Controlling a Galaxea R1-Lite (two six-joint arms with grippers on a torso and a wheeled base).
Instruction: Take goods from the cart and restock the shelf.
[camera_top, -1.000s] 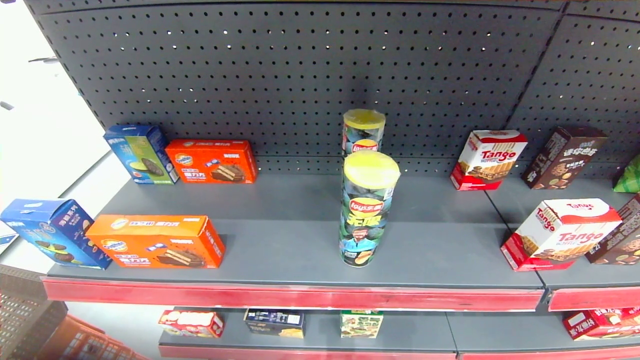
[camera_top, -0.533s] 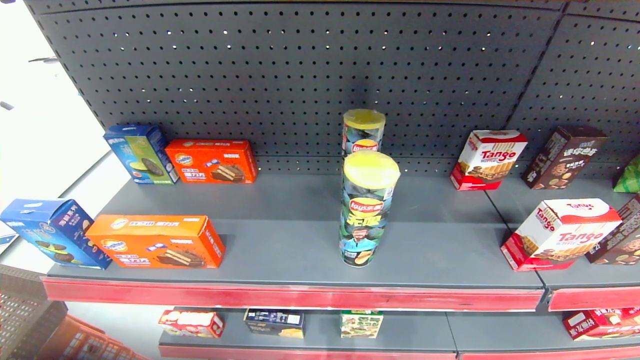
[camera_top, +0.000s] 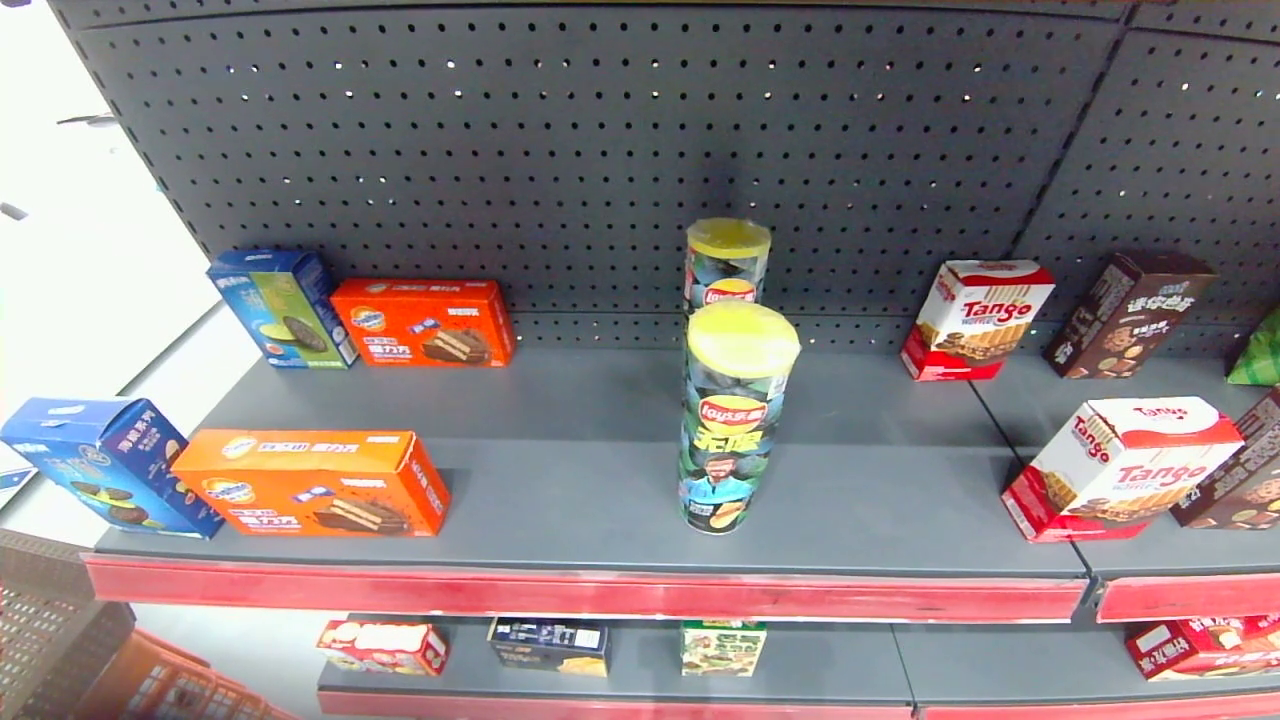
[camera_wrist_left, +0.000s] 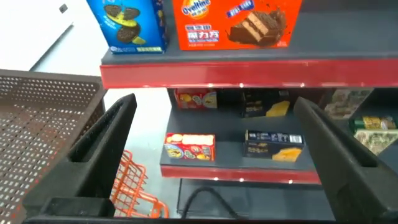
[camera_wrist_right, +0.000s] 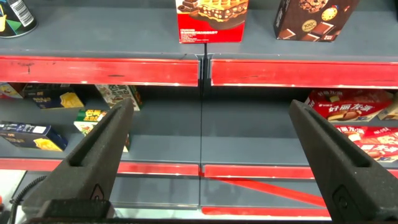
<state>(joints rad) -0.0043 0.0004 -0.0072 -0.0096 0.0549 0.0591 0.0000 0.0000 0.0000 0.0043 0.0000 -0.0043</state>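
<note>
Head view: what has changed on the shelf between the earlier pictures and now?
Nothing visibly changed. The front can, the back can and the near orange box stand on the shelf exactly as before.

Head camera looks down onto shelf (camera_top: 580, 490); wrist cameras lower, facing same red edge (camera_wrist_left: 249, 74).

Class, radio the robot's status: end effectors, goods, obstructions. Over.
Left end effector open; right end effector open. Front chip can upright on shelf. Orange box at left.
</note>
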